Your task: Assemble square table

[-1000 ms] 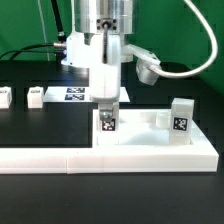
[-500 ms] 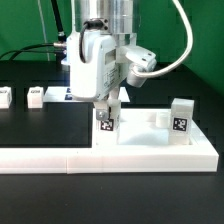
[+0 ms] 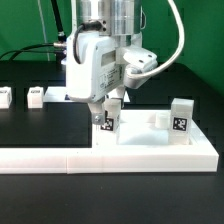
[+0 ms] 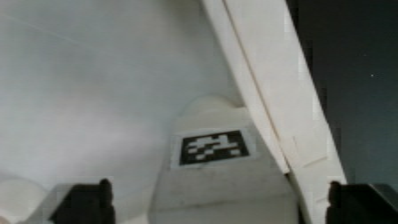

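The tabletop (image 3: 145, 133) is lying at five o'clock on the surface (image 3: 40, 125), a leg (image 3: 107, 122) standing in its nine o'clock corner. The gripper (image 4: 222, 200) is straddling that leg, jaws open; leg-fitting seems to be underway, calling for a re-grip next.

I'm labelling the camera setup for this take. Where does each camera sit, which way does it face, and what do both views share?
Exterior view: off the arm, slightly above the black table, looking across at the tabletop; shows the arm and claw.
Wrist view: on the wrist, looking down at the tabletop; shows both claw fingers.
Shared: the tagged leg standing between the open claw's fingers.
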`<action>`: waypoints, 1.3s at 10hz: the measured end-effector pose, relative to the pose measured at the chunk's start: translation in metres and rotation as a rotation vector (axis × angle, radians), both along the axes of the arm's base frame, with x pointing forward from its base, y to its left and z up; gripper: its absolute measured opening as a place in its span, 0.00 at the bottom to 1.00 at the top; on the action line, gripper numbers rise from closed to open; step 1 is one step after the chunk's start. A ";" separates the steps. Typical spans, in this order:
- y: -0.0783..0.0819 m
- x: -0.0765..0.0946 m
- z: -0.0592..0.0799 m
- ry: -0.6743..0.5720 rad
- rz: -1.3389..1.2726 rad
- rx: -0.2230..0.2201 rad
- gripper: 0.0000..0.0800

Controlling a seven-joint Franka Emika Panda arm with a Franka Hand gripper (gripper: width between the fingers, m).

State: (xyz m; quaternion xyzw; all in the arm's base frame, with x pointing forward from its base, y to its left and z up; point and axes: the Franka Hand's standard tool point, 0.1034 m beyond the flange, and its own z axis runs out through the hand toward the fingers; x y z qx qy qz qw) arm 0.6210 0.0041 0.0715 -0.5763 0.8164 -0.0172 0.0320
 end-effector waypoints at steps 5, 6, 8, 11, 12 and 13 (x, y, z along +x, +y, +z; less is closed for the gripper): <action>-0.003 -0.002 0.013 -0.039 0.358 -0.018 0.81; -0.007 -0.003 0.015 -0.045 0.442 -0.020 0.81; -0.012 -0.007 0.016 -0.043 0.568 -0.009 0.81; -0.008 -0.007 0.020 -0.044 0.573 -0.004 0.81; -0.008 -0.007 0.020 -0.044 0.573 -0.004 0.81; -0.008 -0.007 0.020 -0.044 0.574 -0.004 0.81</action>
